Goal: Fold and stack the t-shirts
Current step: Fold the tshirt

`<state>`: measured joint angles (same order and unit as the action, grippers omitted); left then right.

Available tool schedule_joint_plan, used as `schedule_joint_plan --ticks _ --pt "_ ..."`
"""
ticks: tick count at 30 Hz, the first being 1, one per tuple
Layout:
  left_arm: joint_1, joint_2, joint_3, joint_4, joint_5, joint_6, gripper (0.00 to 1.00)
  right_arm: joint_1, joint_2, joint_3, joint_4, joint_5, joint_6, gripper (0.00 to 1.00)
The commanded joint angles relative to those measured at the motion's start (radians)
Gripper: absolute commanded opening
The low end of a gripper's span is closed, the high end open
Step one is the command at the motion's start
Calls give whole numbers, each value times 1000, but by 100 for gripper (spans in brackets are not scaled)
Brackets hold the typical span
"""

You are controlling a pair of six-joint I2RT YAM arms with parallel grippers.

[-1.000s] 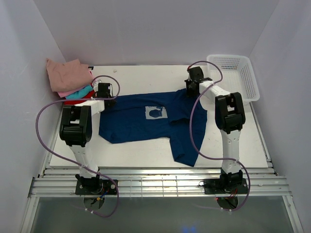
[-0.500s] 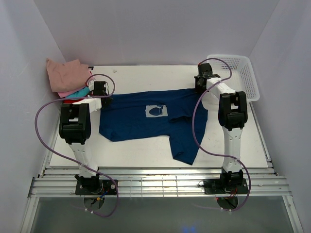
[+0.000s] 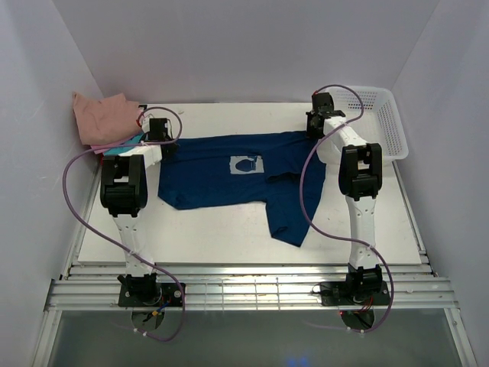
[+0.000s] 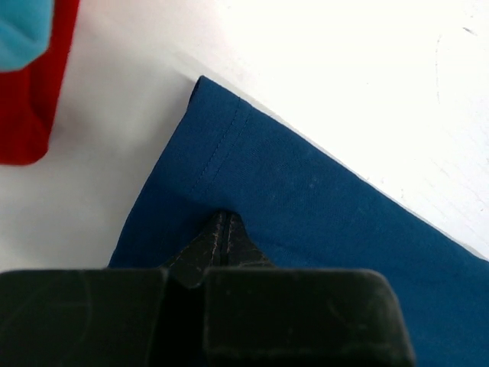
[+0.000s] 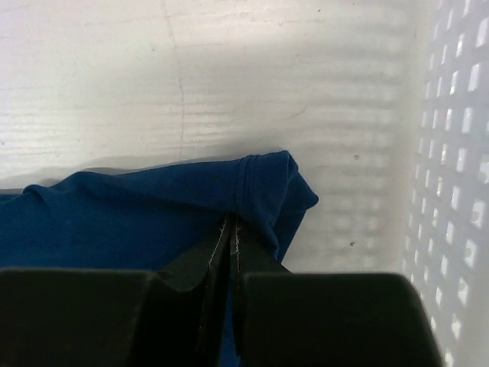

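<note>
Lying flat, is it, the navy tee?

Mostly flat, yes. It sits on the far half of the table, front up, with the pale square print showing near its middle. Its far edge runs nearly straight between the two claws, and one loose flap trails toward the near edge on the right.

Who has hold of it?

Both. The left claw is pressed together on the left far corner. In the left wrist view the cloth rises in a small peak at the fingertips, just inside the stitched hem. The right claw pinches the right far corner, where the hem is bunched into a fold around the tips.

And the other shirts?

Piled in the far left corner, against the left wall. A dusty-pink tee lies on top, rumpled, with a teal tee and a red tee peeking out beneath it. The left wrist view shows a strip of bare table between the red one and the navy corner, so they are near but apart.

Anything on the right?

A white mesh basket stands in the far right corner, just beside the right claw. Its wall is close to the pinched corner, not touching it.
</note>
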<state>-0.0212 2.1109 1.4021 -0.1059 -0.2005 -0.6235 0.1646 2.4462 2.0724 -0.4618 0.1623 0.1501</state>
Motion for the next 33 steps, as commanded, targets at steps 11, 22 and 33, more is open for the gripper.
schedule_joint_plan --ticks 11,22,33 --pt "-19 -216 -31 170 24 116 6 -39 -326 -236 418 -132 -96 20" --pt "-132 -767 -392 47 -122 61 62 15 -913 -676 326 -273 -38 44" --pt "-184 -856 -725 -110 -215 -4 59 325 -1136 -1178 206 -92 130 45"
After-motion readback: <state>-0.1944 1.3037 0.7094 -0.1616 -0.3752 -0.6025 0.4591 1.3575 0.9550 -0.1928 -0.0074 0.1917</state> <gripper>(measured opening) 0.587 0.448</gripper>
